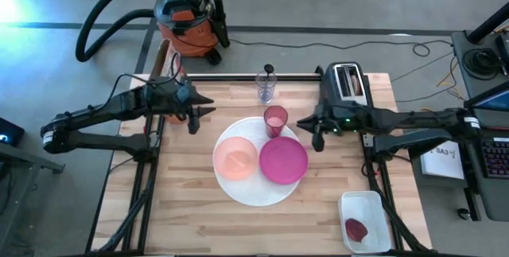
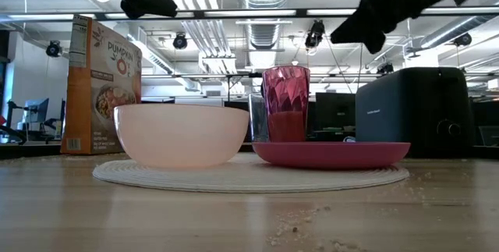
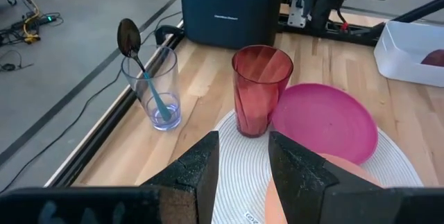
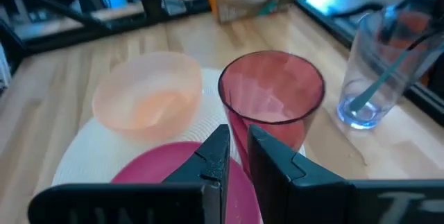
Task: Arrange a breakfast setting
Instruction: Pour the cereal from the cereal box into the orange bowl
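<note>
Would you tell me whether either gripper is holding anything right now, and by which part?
Nothing is held: the left gripper and the right gripper both hang empty above the table.

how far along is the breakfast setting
Partly set. The pale pink bowl, magenta plate and pink cup are already on the white placemat. Nothing is in hand: the left gripper and right gripper hover on either side of the cup, holding nothing. The clear glass, with the teal-handled spoon standing in it, is off the placemat near the table's far edge, so it probably remains to be placed.
</note>
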